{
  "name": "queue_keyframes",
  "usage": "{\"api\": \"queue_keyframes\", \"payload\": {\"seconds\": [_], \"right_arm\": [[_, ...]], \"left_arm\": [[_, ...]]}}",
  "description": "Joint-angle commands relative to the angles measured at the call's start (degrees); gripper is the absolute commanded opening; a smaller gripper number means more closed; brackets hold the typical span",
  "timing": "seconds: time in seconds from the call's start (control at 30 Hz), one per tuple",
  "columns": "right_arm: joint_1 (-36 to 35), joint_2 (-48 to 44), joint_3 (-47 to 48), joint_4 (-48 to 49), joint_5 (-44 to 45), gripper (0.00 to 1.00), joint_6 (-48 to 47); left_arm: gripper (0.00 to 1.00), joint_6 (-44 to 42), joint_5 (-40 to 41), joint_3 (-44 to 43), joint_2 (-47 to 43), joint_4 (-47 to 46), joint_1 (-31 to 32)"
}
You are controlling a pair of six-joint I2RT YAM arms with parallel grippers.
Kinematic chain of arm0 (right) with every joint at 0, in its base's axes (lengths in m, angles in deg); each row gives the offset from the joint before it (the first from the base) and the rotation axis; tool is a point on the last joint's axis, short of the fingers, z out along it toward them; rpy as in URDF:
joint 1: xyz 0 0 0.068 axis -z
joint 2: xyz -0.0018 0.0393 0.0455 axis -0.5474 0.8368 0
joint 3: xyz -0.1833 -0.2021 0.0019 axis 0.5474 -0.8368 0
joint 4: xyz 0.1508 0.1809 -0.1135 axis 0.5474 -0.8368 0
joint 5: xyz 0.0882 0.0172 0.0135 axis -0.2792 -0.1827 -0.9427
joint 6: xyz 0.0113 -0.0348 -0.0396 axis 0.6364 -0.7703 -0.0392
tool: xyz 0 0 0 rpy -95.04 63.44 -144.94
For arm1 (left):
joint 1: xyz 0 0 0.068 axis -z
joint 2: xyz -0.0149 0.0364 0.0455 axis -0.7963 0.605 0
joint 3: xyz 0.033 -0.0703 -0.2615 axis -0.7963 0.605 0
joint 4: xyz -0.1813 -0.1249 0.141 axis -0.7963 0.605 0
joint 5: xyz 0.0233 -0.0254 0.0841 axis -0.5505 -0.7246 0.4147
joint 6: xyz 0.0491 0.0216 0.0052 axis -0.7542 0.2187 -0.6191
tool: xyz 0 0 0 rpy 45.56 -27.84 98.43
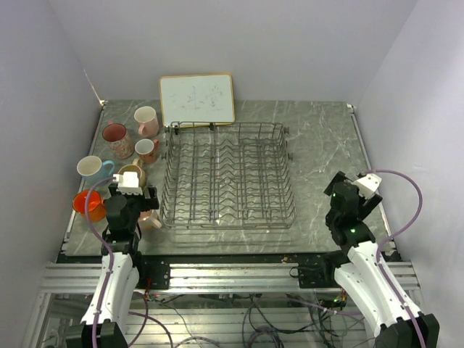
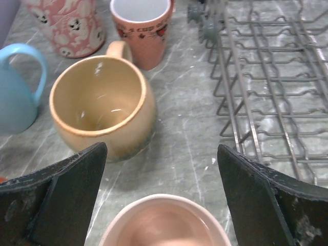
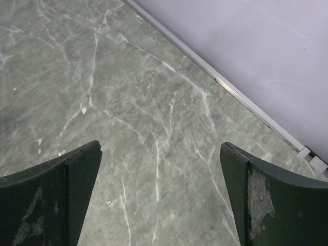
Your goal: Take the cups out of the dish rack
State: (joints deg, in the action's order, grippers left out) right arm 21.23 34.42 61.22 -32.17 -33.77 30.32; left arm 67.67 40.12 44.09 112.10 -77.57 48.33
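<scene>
The dish rack (image 1: 228,177) stands mid-table and holds no cups; its left wall shows in the left wrist view (image 2: 266,97). Seven cups stand on the table left of it: a pink one (image 1: 146,119), a patterned pink one (image 1: 116,139), a salmon one (image 1: 147,150), a light blue one (image 1: 93,170), a tan one (image 1: 133,174), an orange one (image 1: 87,201) and a pale pink one (image 1: 150,217). My left gripper (image 2: 161,148) is open, with the pale pink cup (image 2: 164,223) upright below its fingers, not touching them. The tan cup (image 2: 100,105) is just ahead. My right gripper (image 3: 160,146) is open over bare table.
A wood-framed whiteboard (image 1: 197,99) leans at the back behind the rack. The salmon cup (image 2: 141,31), patterned mug (image 2: 69,25) and light blue mug (image 2: 18,95) crowd the area ahead of my left gripper. The enclosure wall (image 3: 246,46) runs close by my right gripper.
</scene>
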Motion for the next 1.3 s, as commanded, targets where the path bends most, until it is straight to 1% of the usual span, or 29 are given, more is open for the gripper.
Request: {"api": "queue_keyframes", "payload": {"seconds": [0.0, 0.1, 0.23, 0.33, 0.4, 0.43, 0.57, 0.67, 0.73, 0.8, 0.87, 0.97, 1.07, 1.1, 1.2, 1.27], "right_arm": [[0.21, 0.31, -2.52, 8.58, -0.79, 1.00, -6.02], [0.29, 3.38, -4.16, 12.65, -0.53, 1.00, -7.65], [0.69, 4.27, -6.75, 13.16, 1.91, 1.00, -0.39], [0.68, 3.14, -10.48, 17.08, -0.94, 1.00, -4.31], [0.71, 2.27, -12.18, 17.44, -0.41, 1.00, -3.66], [0.72, 1.32, -13.13, 17.94, 0.48, 1.00, -2.84], [0.63, -3.90, -18.21, 24.01, -1.33, 1.00, -6.80], [0.67, -2.86, -18.70, 23.90, -0.83, 1.00, -5.34], [0.70, -0.26, -18.31, 25.45, -1.52, 1.00, -6.13], [0.63, 1.87, -18.14, 27.49, -3.43, 1.00, -7.96], [-0.02, 2.62, -18.74, 30.56, -7.92, 1.00, -11.58], [-1.84, -0.51, -20.93, 32.90, -13.88, 1.00, -16.26], [-2.24, -5.70, -23.62, 33.32, -20.26, 1.00, -18.62], [-2.15, -7.05, -24.46, 33.22, -20.79, 1.00, -18.81], [-1.98, -5.61, -24.91, 34.59, -19.55, 1.00, -18.57], [-1.97, -6.28, -25.14, 34.39, -19.81, 1.00, -18.64]], "left_arm": [[1.00, 3.05, 9.00, 0.75, -0.90, -3.02, -0.06], [0.99, 3.50, 10.13, 0.88, -1.22, -2.95, -0.04], [0.99, 3.84, 10.38, 2.07, -4.10, -2.21, 0.05], [0.99, 3.93, 10.15, 2.69, -5.92, -1.46, 0.05], [0.99, 3.93, 10.13, 2.79, -5.86, -1.56, -0.02], [0.99, 3.92, 10.02, 2.69, -5.50, -1.91, 0.01], [0.99, 3.85, 9.89, 2.54, -4.83, -2.12, -0.02], [0.99, 3.74, 9.49, 3.16, -6.31, -1.70, 0.00], [0.99, 3.50, 9.07, 3.48, -6.99, -1.70, 0.05], [0.99, 3.50, 9.05, 3.37, -6.70, -1.86, 0.01], [1.00, 3.46, 9.07, 3.35, -6.43, -1.98, -0.01], [0.99, 3.50, 9.11, 3.36, -6.65, -1.91, 0.00], [0.99, 3.50, 9.07, 3.40, -6.54, -1.91, -0.03], [0.99, 3.50, 9.05, 3.37, -6.48, -1.91, 0.03], [1.00, 3.50, 8.95, 3.34, -6.50, -1.91, 0.00], [0.99, 3.50, 8.89, 3.36, -6.54, -1.91, 0.04]]}}
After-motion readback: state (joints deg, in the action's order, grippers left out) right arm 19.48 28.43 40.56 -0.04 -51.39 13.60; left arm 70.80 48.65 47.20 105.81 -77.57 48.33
